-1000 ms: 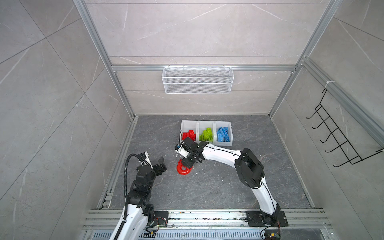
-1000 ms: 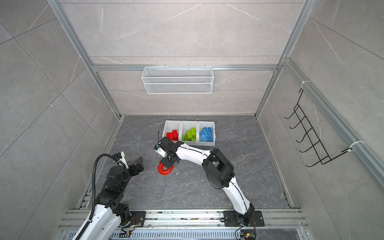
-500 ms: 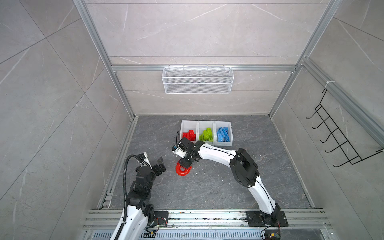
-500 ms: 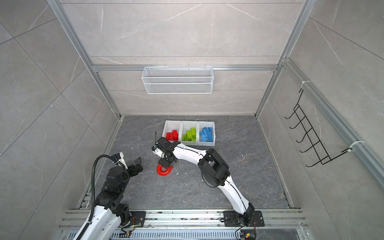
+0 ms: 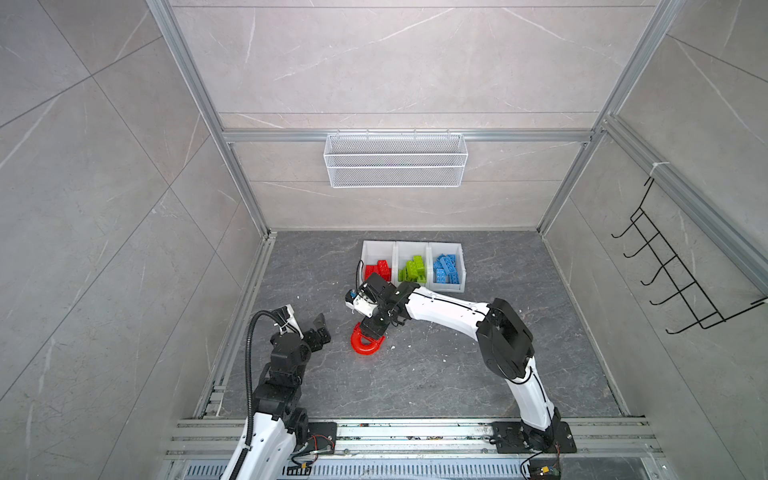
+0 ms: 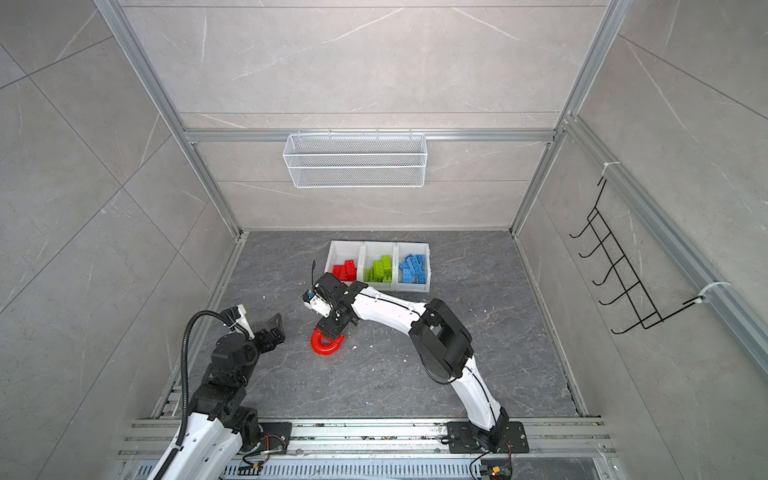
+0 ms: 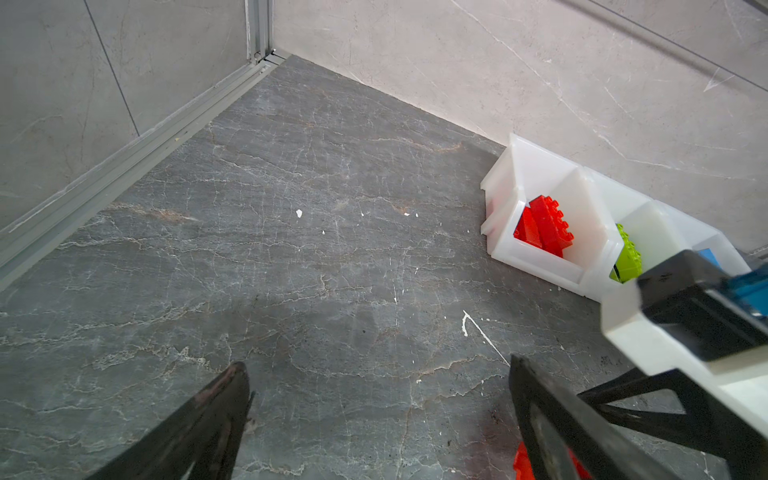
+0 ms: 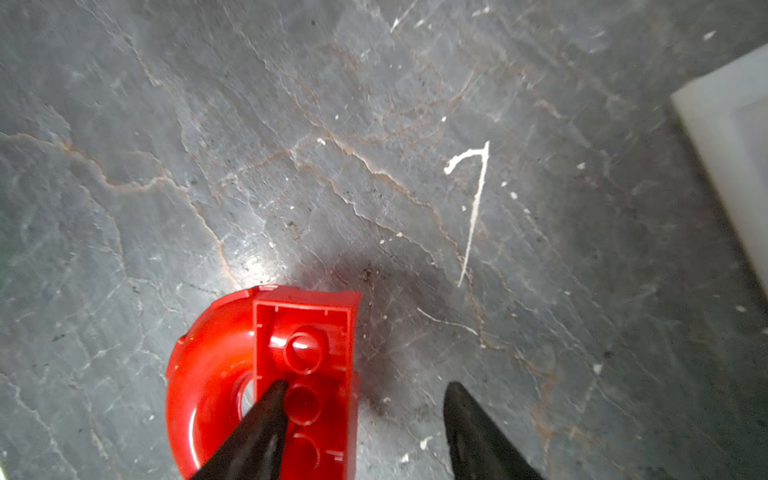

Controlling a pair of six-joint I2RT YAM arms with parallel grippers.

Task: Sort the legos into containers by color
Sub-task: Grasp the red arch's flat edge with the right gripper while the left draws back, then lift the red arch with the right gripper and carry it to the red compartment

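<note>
Right gripper [image 5: 371,329] is down on the red arch [image 5: 368,344], jaws parted, nothing clamped.
The arch, a glossy curved piece, lies on the veined grey stone floor [image 5: 415,374], well in front of the bins [image 5: 446,288]. In the right wrist view its hollow boxy underside with round sockets shows [image 8: 305,365]. One slim black finger [image 8: 266,411] sits over that hollow; the other stands off on bare floor, clear of the plastic, so the jaws are open, and I can't tell if the near finger touches. Left gripper [image 7: 378,365] hangs spread wide and empty beside the arch. Behind them, three white matte bins joined in a row hold studded bricks: red [image 5: 379,270], lime green [image 5: 413,268] and blue [image 5: 445,268].
</note>
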